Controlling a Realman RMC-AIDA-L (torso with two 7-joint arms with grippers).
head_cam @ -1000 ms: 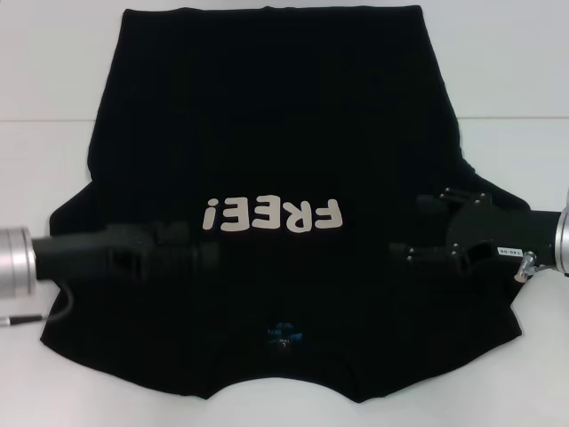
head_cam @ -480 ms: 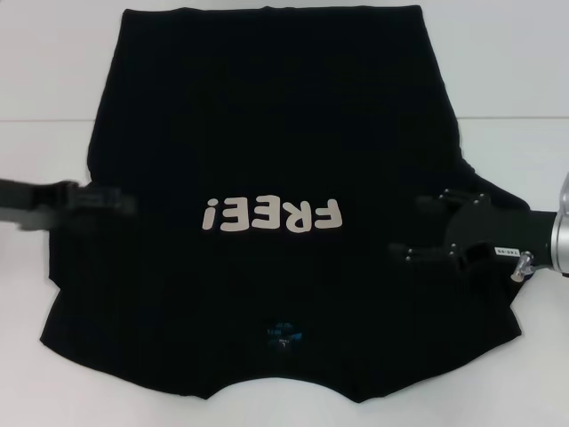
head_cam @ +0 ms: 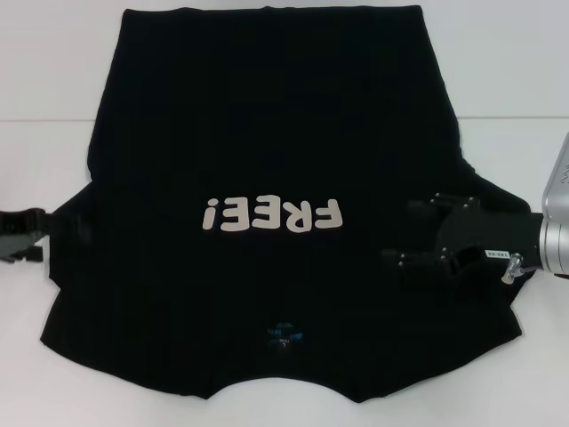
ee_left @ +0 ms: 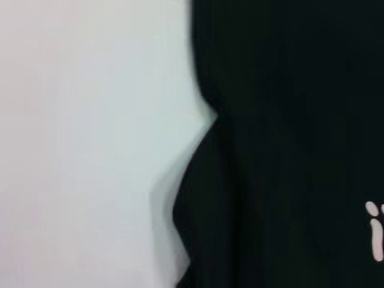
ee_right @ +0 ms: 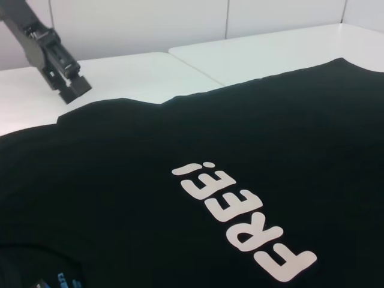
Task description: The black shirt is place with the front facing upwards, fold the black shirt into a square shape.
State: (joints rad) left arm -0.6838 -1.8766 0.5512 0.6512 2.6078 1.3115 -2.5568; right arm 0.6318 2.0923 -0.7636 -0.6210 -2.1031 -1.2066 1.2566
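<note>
Shirt [head_cam: 276, 133] lies flat on the white table [head_cam: 44, 53], front up, cream "FREE!" lettering [head_cam: 271, 215] reading upside down in the head view, collar and blue neck label [head_cam: 284, 335] toward the robot, hem at the far side. Both sleeves spread out to the sides.

Right gripper [head_cam: 418, 233] hovers over the shirt's right sleeve area, fingers apart, pointing in toward the lettering, nothing between them.

Left gripper [head_cam: 27, 237] sits at the shirt's left sleeve edge, mostly over bare table; also seen in the right wrist view [ee_right: 67, 90] just off the cloth edge. Its fingers are apart.
</note>
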